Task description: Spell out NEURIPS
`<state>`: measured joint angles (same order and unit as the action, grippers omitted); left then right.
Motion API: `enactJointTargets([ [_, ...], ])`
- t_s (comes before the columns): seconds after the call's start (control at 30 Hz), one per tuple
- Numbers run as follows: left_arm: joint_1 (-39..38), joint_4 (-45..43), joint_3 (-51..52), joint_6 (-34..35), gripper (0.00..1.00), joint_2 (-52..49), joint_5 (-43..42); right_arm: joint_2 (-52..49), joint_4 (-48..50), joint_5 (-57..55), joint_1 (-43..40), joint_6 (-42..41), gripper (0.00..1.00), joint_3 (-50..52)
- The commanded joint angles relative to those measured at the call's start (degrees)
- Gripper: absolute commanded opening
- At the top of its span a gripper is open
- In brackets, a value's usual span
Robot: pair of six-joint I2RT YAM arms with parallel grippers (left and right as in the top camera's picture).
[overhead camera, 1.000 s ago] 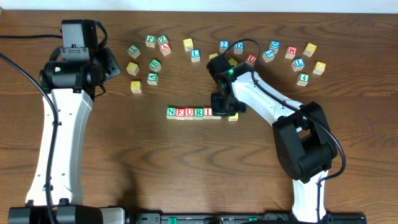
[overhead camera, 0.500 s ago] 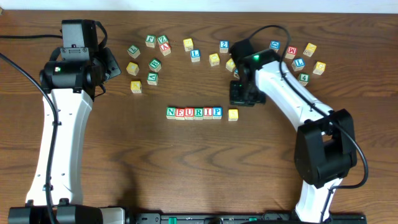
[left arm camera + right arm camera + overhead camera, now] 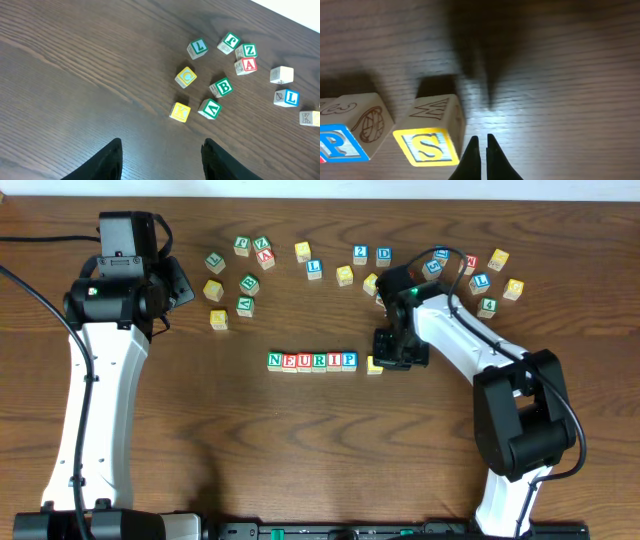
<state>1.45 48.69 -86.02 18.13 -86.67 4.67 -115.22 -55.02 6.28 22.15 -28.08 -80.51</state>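
Observation:
A row of six cubes [image 3: 312, 361] reads N, E, U, R, I, P at the table's middle, ending in the blue P cube [image 3: 349, 361] [image 3: 340, 145]. A small gap to its right stands the yellow-faced S cube [image 3: 373, 365] [image 3: 427, 142], apart from the row and slightly turned. My right gripper [image 3: 388, 360] [image 3: 481, 141] is shut with nothing in it, low over the table, its tips just beside the S cube's right face. My left gripper [image 3: 183, 283] [image 3: 162, 147] hangs open and empty at the far left, above bare wood.
Loose letter cubes lie along the back: a cluster with yellow K [image 3: 179, 112], green B [image 3: 221, 87] and red A [image 3: 246, 65] at the back left. Others, including a blue 2 [image 3: 360, 253] and D [image 3: 384, 256], sit behind the right arm.
The right gripper left the row's right end, swung toward the back, then came down again beside the S cube's right face. The left arm has not moved.

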Motion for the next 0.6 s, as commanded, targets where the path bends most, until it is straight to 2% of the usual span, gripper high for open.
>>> enactJointTargets([
  [0.0, 0.1, 0.2, -0.3, -0.3, 0.50, 0.2, 0.5, 0.5, 0.6, 2.3, 1.1, -1.3, 0.01, 0.7],
  [0.57, 0.1, 0.1, -0.3, -0.3, 0.50, 0.2, 0.5, 0.4, 5.4, 2.3, 2.0, -2.1, 0.02, 0.7],
])
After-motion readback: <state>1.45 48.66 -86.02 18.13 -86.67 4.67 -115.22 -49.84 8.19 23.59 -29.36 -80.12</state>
